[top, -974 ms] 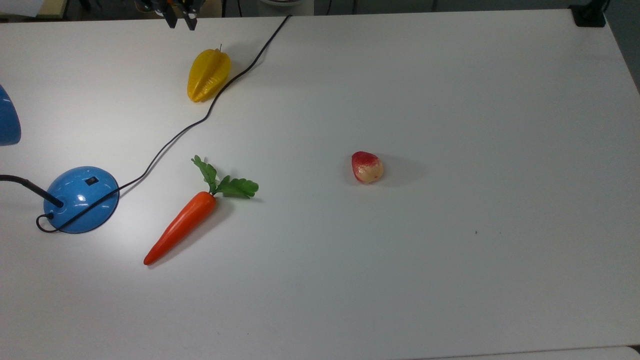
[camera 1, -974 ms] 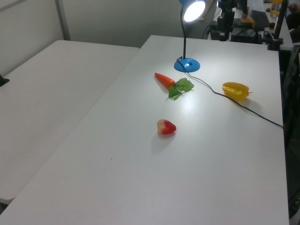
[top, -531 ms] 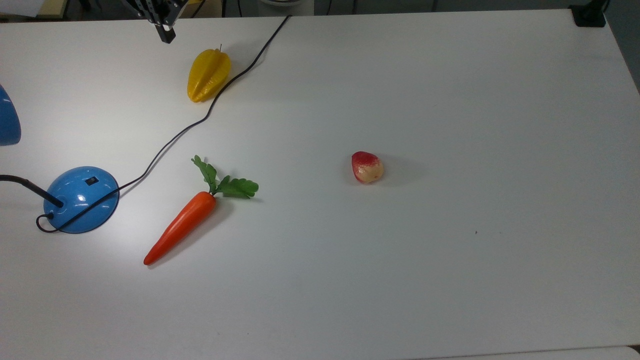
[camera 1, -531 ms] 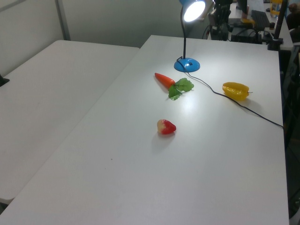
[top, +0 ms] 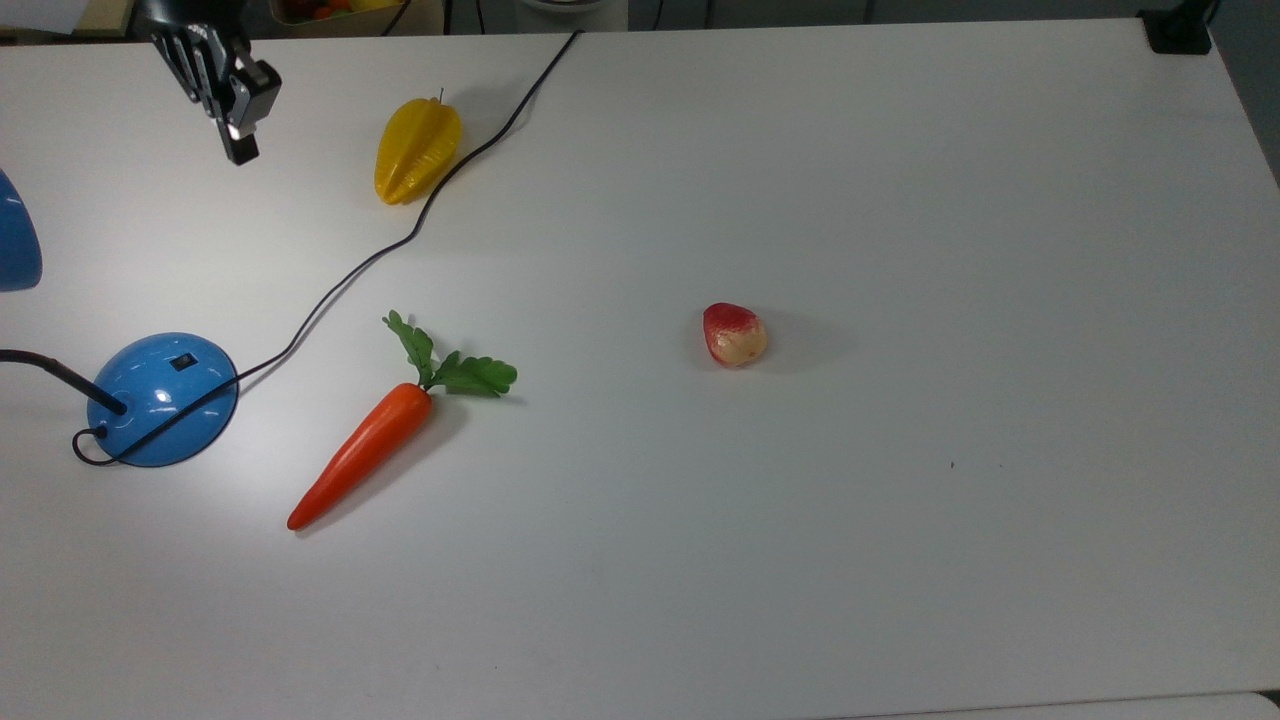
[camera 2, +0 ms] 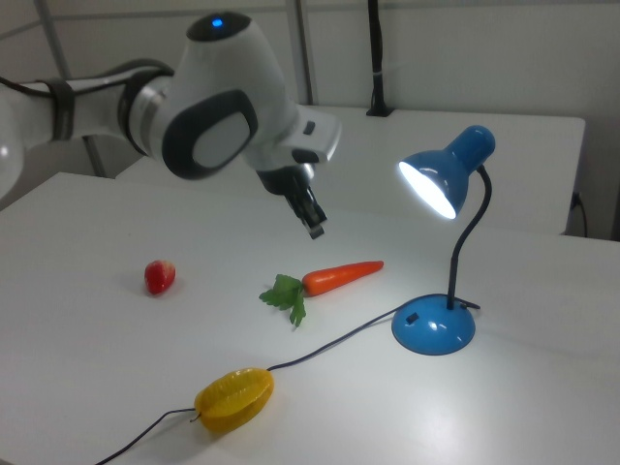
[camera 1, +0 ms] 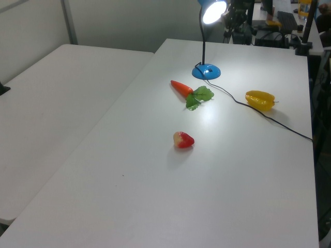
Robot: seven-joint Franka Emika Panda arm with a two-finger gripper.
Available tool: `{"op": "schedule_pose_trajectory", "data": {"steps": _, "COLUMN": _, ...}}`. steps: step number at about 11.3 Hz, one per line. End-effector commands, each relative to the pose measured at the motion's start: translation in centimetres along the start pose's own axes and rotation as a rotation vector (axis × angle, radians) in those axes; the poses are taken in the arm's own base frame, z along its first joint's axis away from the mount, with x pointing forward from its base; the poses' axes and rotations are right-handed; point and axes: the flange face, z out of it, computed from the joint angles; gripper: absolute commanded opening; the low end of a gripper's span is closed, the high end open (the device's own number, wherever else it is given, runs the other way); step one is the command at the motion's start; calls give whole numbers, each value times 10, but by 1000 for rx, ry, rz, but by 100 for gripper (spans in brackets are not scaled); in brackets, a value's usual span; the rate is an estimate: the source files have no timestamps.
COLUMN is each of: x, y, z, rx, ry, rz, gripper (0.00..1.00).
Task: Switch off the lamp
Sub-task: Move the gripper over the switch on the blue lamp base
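Blue glossy desk lamp [top: 160, 398] sits by the white table's [top: 900, 200] edge at the top view's left, bulb lit in the right view. Black two-finger gripper [top: 240, 150], fingers together, now further toward the lamp than a second ago, above the table near the yellow starfruit [top: 417, 150]. Rocker switch [top: 182, 362] not yet pressed.

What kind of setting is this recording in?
Probably a robotics lab: a Franka arm's gripper over a plain white table, set with a lit blue lamp and a toy carrot.
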Motion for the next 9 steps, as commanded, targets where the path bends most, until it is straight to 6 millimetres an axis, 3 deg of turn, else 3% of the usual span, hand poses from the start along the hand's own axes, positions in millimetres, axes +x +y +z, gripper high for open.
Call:
{"op": "schedule_pose_trajectory", "data": {"steps": 1, "x": 1, "y": 26, "z": 37, "rx": -8, "ry": 87, "rz": 42, "gripper": 0}}
{"op": "schedule_pose_trajectory", "data": {"steps": 5, "x": 14, "y": 54, "z": 84, "rx": -41, "ry": 172, "rz": 46, "gripper": 0}}
{"op": "schedule_pose_trajectory", "data": {"steps": 9, "x": 20, "y": 60, "z": 127, "rx": -42, "ry": 230, "rz": 40, "gripper": 0}}
